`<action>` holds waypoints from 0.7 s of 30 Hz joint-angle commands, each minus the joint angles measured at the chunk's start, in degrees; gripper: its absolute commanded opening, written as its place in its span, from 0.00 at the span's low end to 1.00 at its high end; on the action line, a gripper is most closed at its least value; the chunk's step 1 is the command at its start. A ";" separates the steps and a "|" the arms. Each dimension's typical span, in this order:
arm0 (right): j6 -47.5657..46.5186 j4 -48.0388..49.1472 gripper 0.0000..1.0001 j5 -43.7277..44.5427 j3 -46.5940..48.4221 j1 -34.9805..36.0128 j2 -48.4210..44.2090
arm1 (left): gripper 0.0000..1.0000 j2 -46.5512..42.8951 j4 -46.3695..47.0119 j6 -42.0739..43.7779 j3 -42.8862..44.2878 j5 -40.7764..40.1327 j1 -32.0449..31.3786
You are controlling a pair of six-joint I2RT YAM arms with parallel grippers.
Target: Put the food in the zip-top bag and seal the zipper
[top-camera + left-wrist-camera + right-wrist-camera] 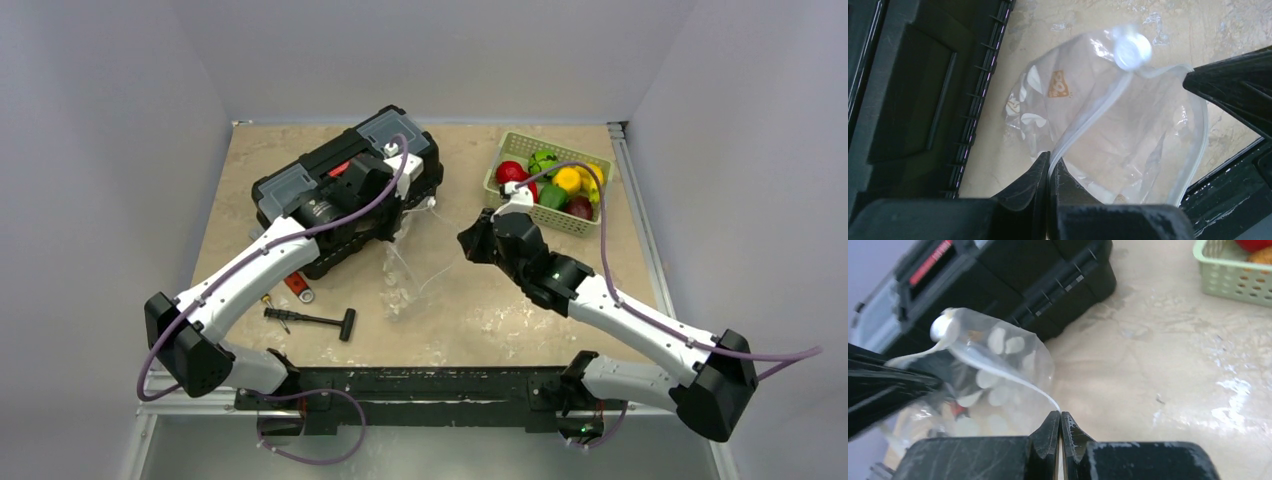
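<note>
The clear dotted zip-top bag (pixel 410 275) hangs between my two grippers above the table, its mouth held open. My left gripper (pixel 1050 164) is shut on the whitish zipper strip (pixel 1088 117) at one side of the mouth. My right gripper (pixel 1060 414) is shut on the zipper strip (pixel 998 372) at the other side. From above, the left gripper (pixel 405 212) is next to the toolbox and the right gripper (pixel 468 243) is to the bag's right. I see no food inside the bag. The toy food (pixel 548 180), red, yellow and green, lies in the pale green basket (pixel 505 143).
A black toolbox (pixel 345 190) stands close behind and left of the bag. A black T-handled tool (pixel 310 320) and a small red tool (pixel 298 288) lie at the front left. The basket is at the back right, near the table edge.
</note>
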 commanded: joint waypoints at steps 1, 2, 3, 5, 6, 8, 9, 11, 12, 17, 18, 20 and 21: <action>-4.33 -2.40 0.00 -8.55 -0.57 -1.99 -0.63 | 0.00 0.72 -0.59 1.43 1.99 -0.67 -0.23; -5.24 -2.33 0.00 -9.51 -0.38 -1.98 -0.63 | 0.00 0.92 -0.47 1.32 2.05 0.06 -0.23; -5.78 -2.75 0.00 -9.89 0.20 -1.98 -0.44 | 0.00 1.05 -0.32 1.03 2.03 0.78 -0.23; -6.12 -4.43 0.04 -10.21 1.83 -1.98 0.09 | 0.00 1.25 0.25 -0.16 1.69 2.12 -0.20; -6.29 -5.01 0.06 -10.79 2.73 -1.98 0.37 | 0.00 1.47 0.73 -0.76 1.47 2.69 -0.25; -7.39 -5.10 0.12 -12.88 4.56 -1.98 0.55 | 0.00 2.18 1.52 -1.70 1.26 3.13 -0.25; -8.22 -5.11 0.14 -13.30 5.38 -1.98 0.76 | 0.00 2.87 1.48 -2.35 1.47 4.40 -0.22; -9.19 -5.46 0.21 -12.56 6.87 -1.98 0.80 | 0.00 4.29 0.45 -3.27 2.61 5.52 -0.25; -9.25 -5.57 0.23 -12.18 7.38 -1.98 0.66 | 0.00 4.79 -0.18 -3.65 3.12 5.81 -0.22; -10.96 -4.89 0.32 -10.19 8.97 -1.98 -0.01 | 0.00 5.85 -0.17 -4.06 3.35 6.48 -0.13; -11.41 -4.67 0.33 -8.17 9.00 -2.04 0.08 | 0.00 6.09 -0.27 -4.29 3.53 7.19 -0.19; -11.57 -4.93 0.34 -3.91 9.54 -2.33 0.49 | 0.00 6.07 -0.41 -4.63 3.54 8.09 -0.13; -11.44 -5.26 0.35 -1.62 9.97 -2.76 0.83 | 0.00 6.01 -0.41 -4.64 3.51 8.02 -0.12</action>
